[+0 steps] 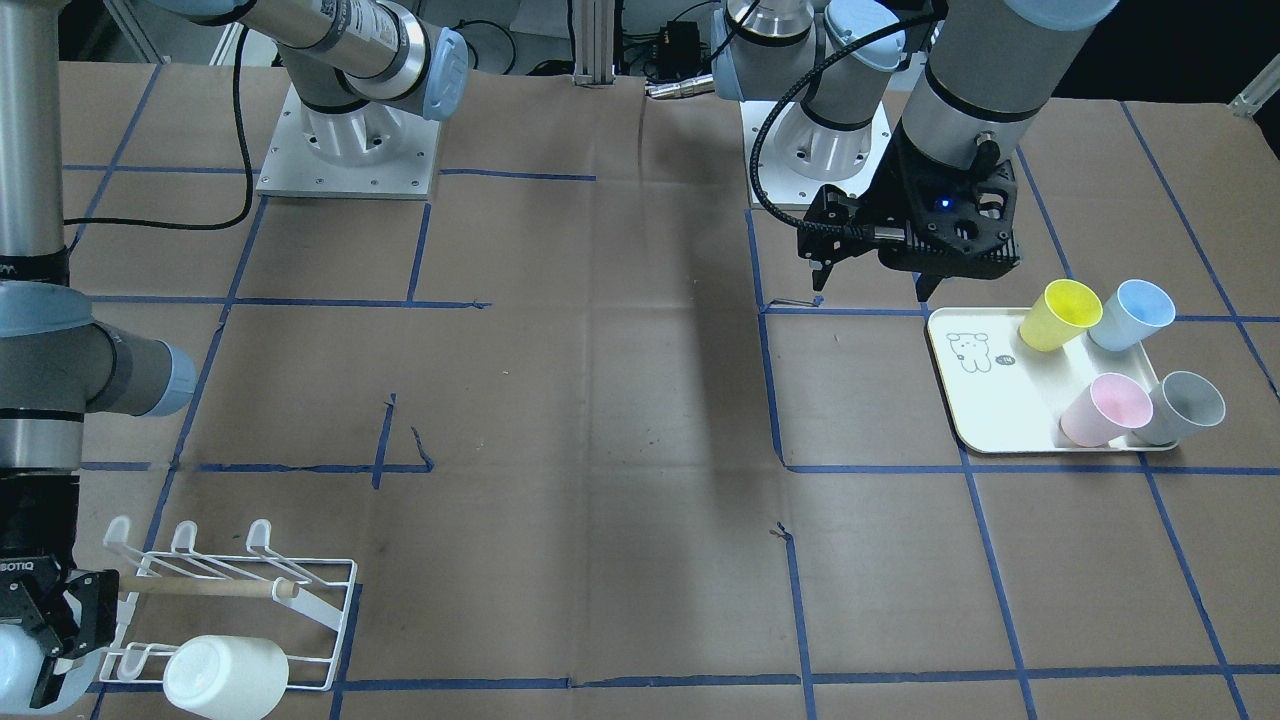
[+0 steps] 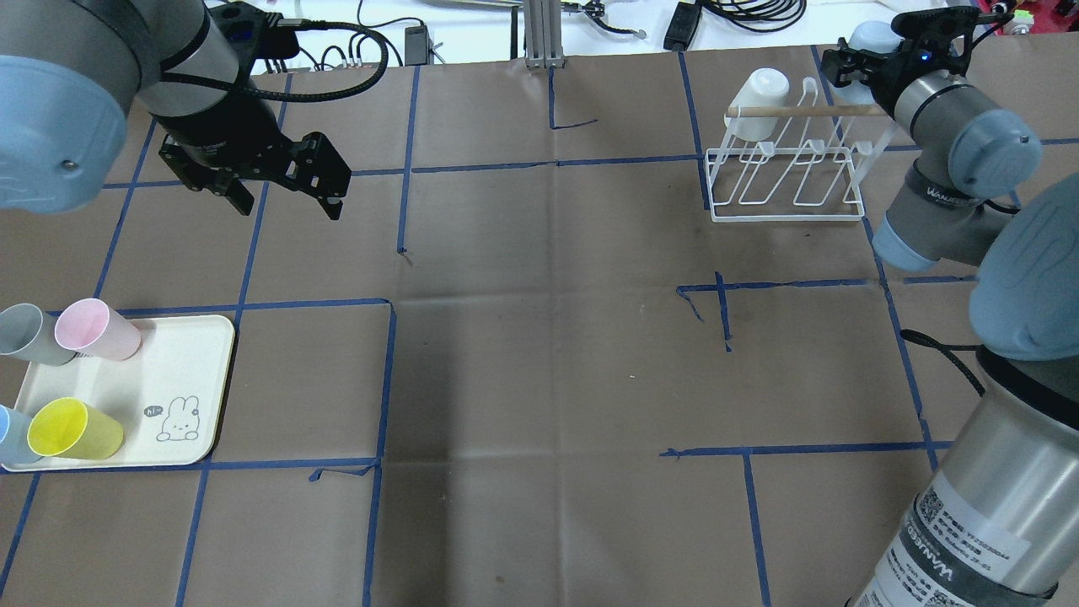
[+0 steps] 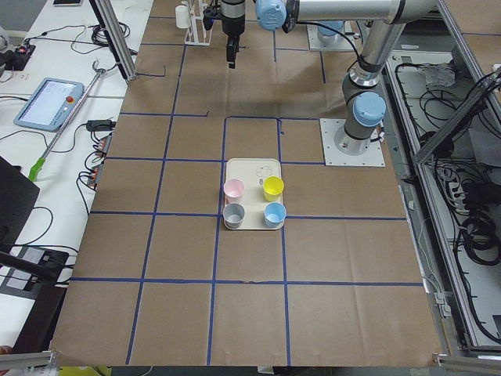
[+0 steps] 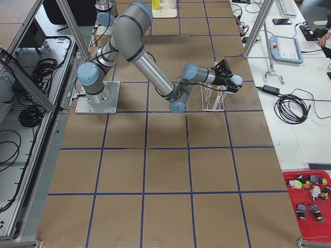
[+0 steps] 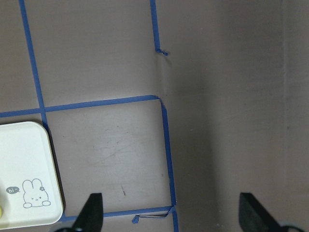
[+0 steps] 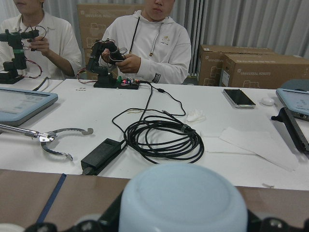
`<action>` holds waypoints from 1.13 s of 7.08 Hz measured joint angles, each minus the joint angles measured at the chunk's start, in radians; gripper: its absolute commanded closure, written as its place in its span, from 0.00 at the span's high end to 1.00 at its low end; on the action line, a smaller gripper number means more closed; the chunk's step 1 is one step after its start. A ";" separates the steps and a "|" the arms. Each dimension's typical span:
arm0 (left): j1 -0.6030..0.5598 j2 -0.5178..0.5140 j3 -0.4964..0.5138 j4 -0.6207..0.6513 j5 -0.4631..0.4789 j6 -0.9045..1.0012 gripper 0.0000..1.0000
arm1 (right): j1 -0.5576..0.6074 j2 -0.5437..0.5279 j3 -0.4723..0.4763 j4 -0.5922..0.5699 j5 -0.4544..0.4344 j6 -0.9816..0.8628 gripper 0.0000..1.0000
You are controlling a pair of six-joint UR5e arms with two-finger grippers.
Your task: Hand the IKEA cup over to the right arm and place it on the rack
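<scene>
Reads "hi~" in a small speech bubble (image 5: pixel 13 190) on the tray (image 5: pixel 29 154), well apart from the rack (image 1: pixel 200 587). Shows "BOTIQ", cut off at the frame edge, on the right end effector (image 1: pixel 60 650), just beside the rack. Spells "UNIVERSAL ROBOTS" on cardboard boxes (image 6: pixel 260 67), well beyond the rack. Too small to read on the arm labels.

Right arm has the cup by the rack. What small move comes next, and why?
Probably ease the right gripper over the rack and lower the pale blue cup onto a free peg. The cup is clamped in the gripper beside the rack, not yet on it. A white cup takes only one end spot, and the other pegs look bare.
</scene>
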 measured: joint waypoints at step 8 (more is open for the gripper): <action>0.000 0.001 -0.004 0.007 0.003 -0.001 1.00 | 0.002 -0.078 0.004 0.094 -0.004 0.013 1.00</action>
